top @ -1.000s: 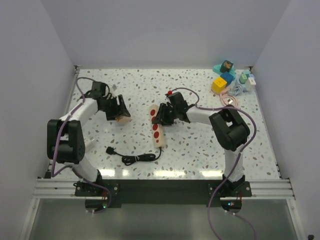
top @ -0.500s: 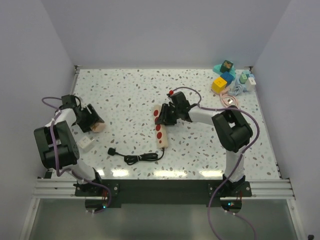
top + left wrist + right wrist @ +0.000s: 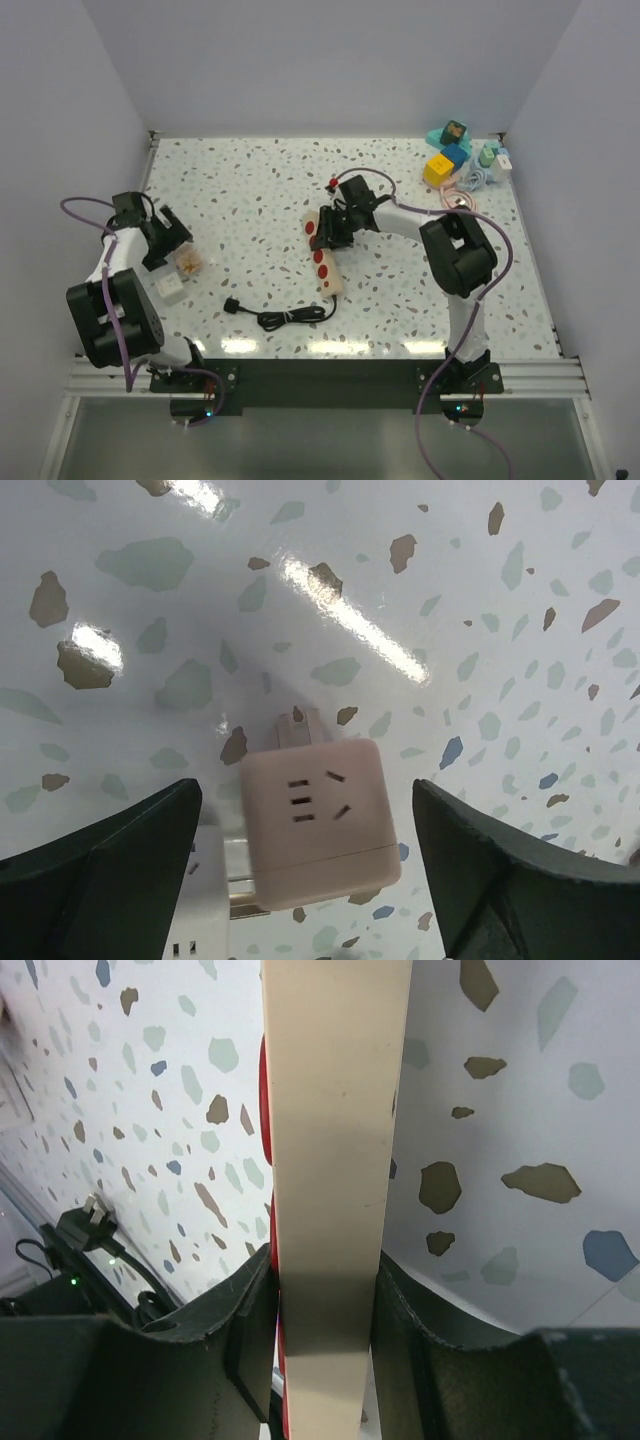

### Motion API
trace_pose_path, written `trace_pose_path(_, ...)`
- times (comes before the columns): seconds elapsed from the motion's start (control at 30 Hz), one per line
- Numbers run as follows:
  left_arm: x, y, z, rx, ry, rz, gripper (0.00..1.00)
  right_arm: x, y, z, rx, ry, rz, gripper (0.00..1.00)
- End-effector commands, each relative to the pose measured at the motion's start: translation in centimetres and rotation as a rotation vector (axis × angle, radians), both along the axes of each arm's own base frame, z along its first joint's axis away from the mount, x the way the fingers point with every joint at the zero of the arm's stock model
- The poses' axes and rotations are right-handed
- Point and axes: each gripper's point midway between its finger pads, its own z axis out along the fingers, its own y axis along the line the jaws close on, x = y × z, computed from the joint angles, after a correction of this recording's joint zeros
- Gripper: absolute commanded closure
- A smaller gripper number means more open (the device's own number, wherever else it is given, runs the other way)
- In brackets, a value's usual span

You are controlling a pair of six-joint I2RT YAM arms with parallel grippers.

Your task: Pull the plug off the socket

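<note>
The socket, a cream-white power strip (image 3: 322, 258) with red outlets, lies mid-table. My right gripper (image 3: 331, 228) is shut on it near its middle; in the right wrist view both fingers press the strip's (image 3: 335, 1140) sides at the gripper (image 3: 322, 1335). The black plug (image 3: 232, 305) lies on the table left of the strip at the end of a coiled black cord (image 3: 288, 318), in no outlet. It also shows in the right wrist view (image 3: 84, 1223). My left gripper (image 3: 168, 240) is open at the far left, above a pink cube adapter (image 3: 320, 820) lying on the table.
A white cube adapter (image 3: 168, 288) lies beside the pink one (image 3: 188, 263). Coloured blocks (image 3: 445, 155), a pink cable (image 3: 462, 197) and a light-blue cable (image 3: 478, 178) sit at the back right corner. Walls enclose the table.
My left gripper carried the pink adapter from beside the strip to the far left and let it go onto the table. My right gripper kept hold of the strip, which shifted slightly.
</note>
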Motion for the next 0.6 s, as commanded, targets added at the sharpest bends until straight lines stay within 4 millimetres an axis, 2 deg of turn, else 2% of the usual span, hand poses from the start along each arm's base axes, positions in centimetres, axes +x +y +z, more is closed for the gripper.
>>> trace_pose_path(0.0,-0.2,0.3,1.5,0.021,-0.043,0.023,0.06,-5.8,-4.7,-6.6,-0.271,0.213,0.141,0.85)
trace_pose_path(0.03,-0.3,0.2,1.9,0.022,-0.051,0.016,0.02,-5.7,-4.4,-6.3,-0.267,0.203,0.171,0.78)
trace_pose_path(0.07,-0.2,-0.1,2.4,0.017,-0.071,0.000,0.00,-5.9,-4.3,-6.1,-0.264,0.220,0.189,0.65)
trace_pose_path(0.13,0.2,-0.6,3.9,0.019,-0.125,-0.027,0.00,-5.6,-3.3,-5.6,-0.231,0.219,0.220,0.51)
trace_pose_path(0.17,0.5,-1.2,4.8,0.005,-0.159,-0.060,0.00,-6.0,-3.0,-5.4,-0.211,0.240,0.240,0.37)
trace_pose_path(0.2,1.0,-2.2,5.3,-0.007,-0.178,-0.097,0.00,-5.6,-2.5,-5.1,-0.198,0.236,0.249,0.28)
trace_pose_path(0.23,1.4,-3.3,5.9,-0.034,-0.201,-0.134,0.00,-6.0,-2.6,-5.4,-0.208,0.256,0.258,0.07)
trace_pose_path(0.27,1.8,-5.0,6.3,-0.055,-0.213,-0.191,0.00,-5.2,-3.2,-5.7,-0.258,0.232,0.229,0.01)
trace_pose_path(0.3,2.5,-6.3,6.9,-0.067,-0.244,-0.240,0.00,-4.9,-3.6,-5.7,-0.288,0.217,0.200,0.01)
trace_pose_path(0.33,3.2,-7.6,7.7,-0.078,-0.264,-0.288,0.00,-4.1,-3.7,-4.8,-0.299,0.181,0.152,0.01)
trace_pose_path(0.37,3.5,-10.5,7.8,-0.099,-0.262,-0.378,0.00,-3.2,-3.8,-4.1,-0.304,0.142,0.116,0.01)
trace_pose_path(0.43,4.5,-13.7,8.9,-0.144,-0.300,-0.477,0.00,-1.7,-5.3,-3.3,-0.358,0.095,-0.008,0.01)
trace_pose_path(0.47,4.8,-16.3,8.8,-0.165,-0.302,-0.549,0.00,-0.3,-7.0,-1.7,-0.406,0.032,-0.097,0.01)
trace_pose_path(0.53,5.3,-19.0,9.2,-0.162,-0.308,-0.609,0.00,0.6,-8.7,0.1,-0.442,0.005,-0.245,0.01)
trace_pose_path(0.57,5.1,-21.3,8.5,-0.175,-0.288,-0.663,0.00,0.9,-9.7,2.4,-0.439,-0.040,-0.302,0.01)
